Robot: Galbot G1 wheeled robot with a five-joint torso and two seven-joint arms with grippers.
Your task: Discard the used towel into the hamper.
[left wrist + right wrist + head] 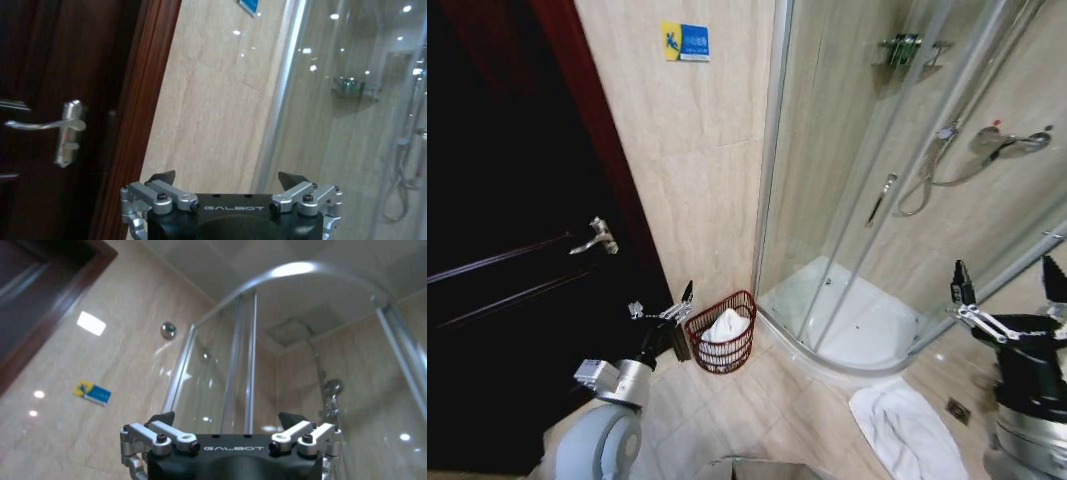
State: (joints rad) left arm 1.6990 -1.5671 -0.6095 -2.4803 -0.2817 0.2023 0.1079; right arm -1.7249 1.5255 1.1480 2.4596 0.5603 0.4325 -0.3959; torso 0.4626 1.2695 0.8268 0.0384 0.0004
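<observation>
One towel [725, 326] in hamper [723, 354], another [907, 432] on floor

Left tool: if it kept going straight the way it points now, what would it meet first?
Most likely the beige tiled wall between the dark door frame and the shower glass. The left tool is open and empty; depth is unclear.

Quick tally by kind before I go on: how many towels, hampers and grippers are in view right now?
Towels: 2, one white towel in the hamper, one white towel on the floor by the shower.
Hampers: 1, the red-brown hamper against the wall.
Grippers: 2, the left gripper open beside the hamper, the right gripper open and raised on the right.
Total: 5
</observation>
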